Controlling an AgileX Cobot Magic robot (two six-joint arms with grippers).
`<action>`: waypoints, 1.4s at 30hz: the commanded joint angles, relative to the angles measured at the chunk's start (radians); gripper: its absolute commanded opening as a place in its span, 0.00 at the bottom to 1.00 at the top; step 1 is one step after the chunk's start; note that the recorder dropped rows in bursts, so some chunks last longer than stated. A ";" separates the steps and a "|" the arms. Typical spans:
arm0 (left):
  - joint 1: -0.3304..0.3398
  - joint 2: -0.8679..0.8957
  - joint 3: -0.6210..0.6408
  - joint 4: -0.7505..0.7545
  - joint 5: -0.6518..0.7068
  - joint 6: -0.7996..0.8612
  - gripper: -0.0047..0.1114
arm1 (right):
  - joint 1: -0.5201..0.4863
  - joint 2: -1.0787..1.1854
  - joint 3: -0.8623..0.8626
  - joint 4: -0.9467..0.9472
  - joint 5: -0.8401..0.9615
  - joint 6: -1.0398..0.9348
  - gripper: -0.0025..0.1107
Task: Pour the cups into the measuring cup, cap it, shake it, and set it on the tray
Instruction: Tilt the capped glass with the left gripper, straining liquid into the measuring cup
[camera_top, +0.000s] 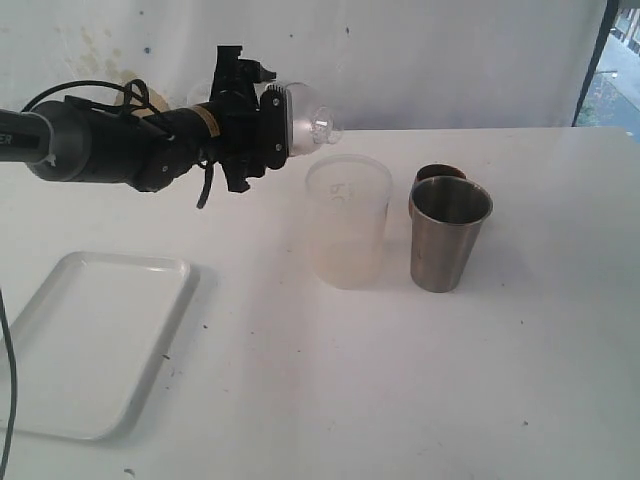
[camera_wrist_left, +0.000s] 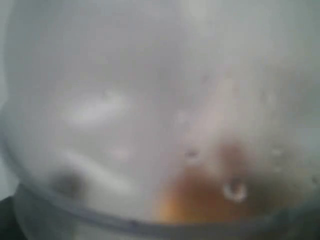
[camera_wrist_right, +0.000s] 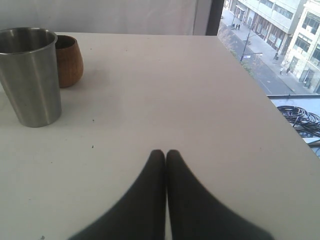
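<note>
The measuring cup (camera_top: 347, 220) stands upright mid-table, see-through, with a little pale liquid at its bottom. My left gripper (camera_top: 290, 120) hovers just up and left of its rim, shut on a clear round bottle (camera_top: 308, 118) held on its side. That bottle (camera_wrist_left: 150, 100) fills the left wrist view as a blur and hides the fingers. Right of the measuring cup stands the steel cup (camera_top: 450, 235) (camera_wrist_right: 30, 75), with the brown wooden cup (camera_top: 437, 176) (camera_wrist_right: 69, 60) close behind it. The white tray (camera_top: 100, 340) lies at the front left. My right gripper (camera_wrist_right: 166, 152) is shut on nothing, over bare table.
A white wall backs the table (camera_top: 400, 400). In the right wrist view the table's edge (camera_wrist_right: 260, 100) runs close by, with a window and street beyond. A black cable (camera_top: 90, 90) loops over the left arm.
</note>
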 joint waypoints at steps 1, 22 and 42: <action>-0.003 -0.019 -0.015 0.000 -0.099 0.060 0.04 | -0.008 -0.006 0.006 -0.002 -0.004 0.004 0.02; -0.005 -0.021 -0.015 -0.013 -0.227 0.340 0.04 | -0.008 -0.006 0.006 -0.002 -0.004 0.004 0.02; -0.024 -0.074 -0.013 0.011 -0.224 0.454 0.04 | -0.008 -0.006 0.006 -0.002 -0.004 0.004 0.02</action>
